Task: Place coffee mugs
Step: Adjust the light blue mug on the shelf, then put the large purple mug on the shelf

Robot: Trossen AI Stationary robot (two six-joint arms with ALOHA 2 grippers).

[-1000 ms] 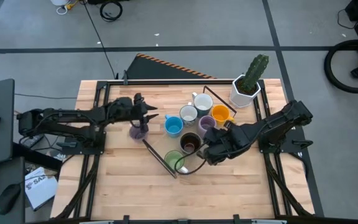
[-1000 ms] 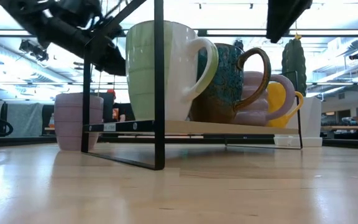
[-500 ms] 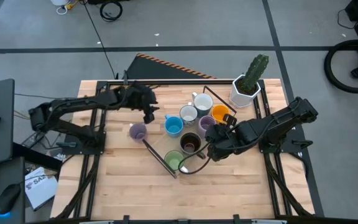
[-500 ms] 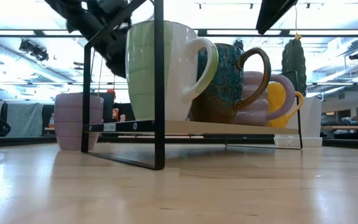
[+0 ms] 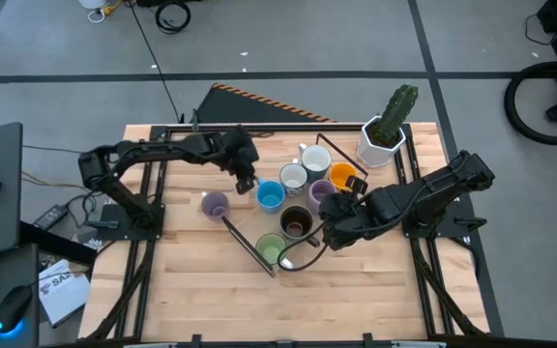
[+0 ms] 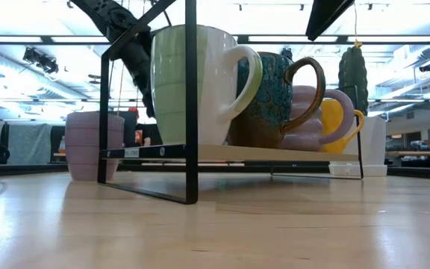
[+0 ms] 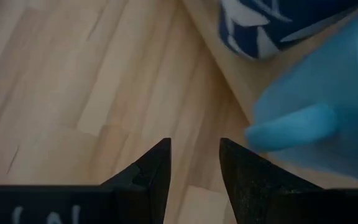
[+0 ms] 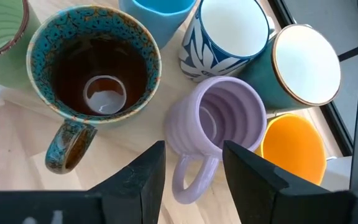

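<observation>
A black wire rack (image 5: 249,242) with a wooden shelf carries the blue mug (image 5: 270,196), two white mugs (image 5: 293,177), an orange mug (image 5: 342,177), a lavender mug (image 5: 321,192), a dark brown mug (image 5: 296,222) and a green mug (image 5: 271,249). A second lavender mug (image 5: 215,204) stands on the table left of the rack. My left gripper (image 5: 245,182) is open and hovers just left of the blue mug, facing its handle (image 7: 294,124). My right gripper (image 8: 191,171) is open above the rack, its fingers on either side of the lavender mug's handle (image 8: 188,177).
A white faceted pot with a cactus (image 5: 385,135) stands at the table's far right corner. In the low view the green mug (image 6: 192,82) and the dark brown mug (image 6: 275,97) stand nearest on the shelf. Bare wood lies along the near edge (image 5: 288,309).
My left gripper has left the lavender mug on the table, tilted its fingers downward and come down beside the blue mug. That lavender mug stays upright where it was. The mugs on the rack have not moved.
</observation>
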